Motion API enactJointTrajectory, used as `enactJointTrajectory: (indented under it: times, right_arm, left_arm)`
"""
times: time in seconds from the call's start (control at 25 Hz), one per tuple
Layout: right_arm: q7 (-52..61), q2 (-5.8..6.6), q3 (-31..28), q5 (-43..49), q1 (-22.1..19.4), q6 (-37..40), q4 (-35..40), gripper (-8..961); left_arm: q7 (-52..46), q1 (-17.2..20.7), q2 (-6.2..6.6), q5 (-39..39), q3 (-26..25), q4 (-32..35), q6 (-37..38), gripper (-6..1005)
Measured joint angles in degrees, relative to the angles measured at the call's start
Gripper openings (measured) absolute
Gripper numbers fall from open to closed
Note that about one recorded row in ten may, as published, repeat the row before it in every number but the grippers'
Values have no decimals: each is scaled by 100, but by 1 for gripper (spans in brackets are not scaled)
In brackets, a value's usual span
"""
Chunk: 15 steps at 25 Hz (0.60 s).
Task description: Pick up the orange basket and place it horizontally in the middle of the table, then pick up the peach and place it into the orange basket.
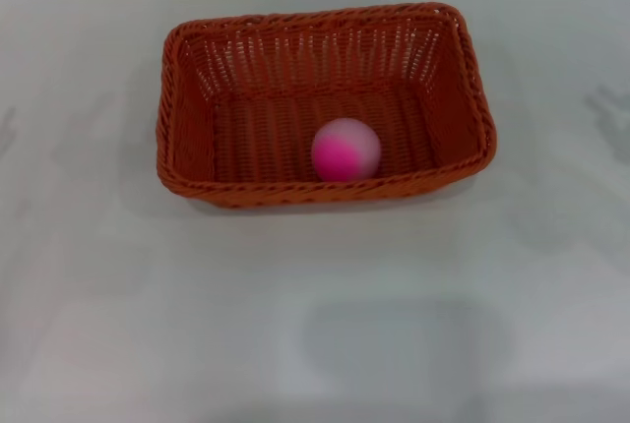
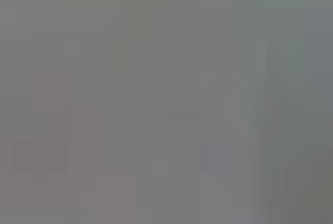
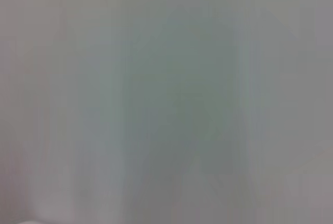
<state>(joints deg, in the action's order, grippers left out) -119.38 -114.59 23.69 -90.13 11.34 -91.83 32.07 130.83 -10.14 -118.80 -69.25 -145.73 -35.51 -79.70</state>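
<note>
The orange basket [image 1: 325, 103] lies with its long side across the middle of the white table [image 1: 315, 305], a little toward the far side. Inside it, near the front wall and right of centre, rests the pink peach [image 1: 346, 149]. Neither gripper nor arm appears in the head view. Both wrist views hold only a plain grey-white surface, with no fingers and no objects.
Bare white tabletop surrounds the basket on all sides. Faint grey shadows lie at the table's left edge [image 1: 8, 128] and right edge [image 1: 610, 113]. The table's far edge runs along the top of the head view.
</note>
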Motion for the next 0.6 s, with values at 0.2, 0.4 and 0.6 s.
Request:
enactJointTrajectory:
  times: [0.2,0.4,0.6]
  right_arm:
    - [-656,-4,-811,-2,-22,29,-759,280]
    - [-1223,-11,-1297,-5,-37,92,-1178,446]
    - [-1440,-11,-1544,-3,-26,139,-1336,564]
  left_arm:
    - [9,11,-7,92,0,1,7,788]
    - [12,19,-7,138,1,8,13,788]
    - [13,29,-4,164,1,10,13,788]
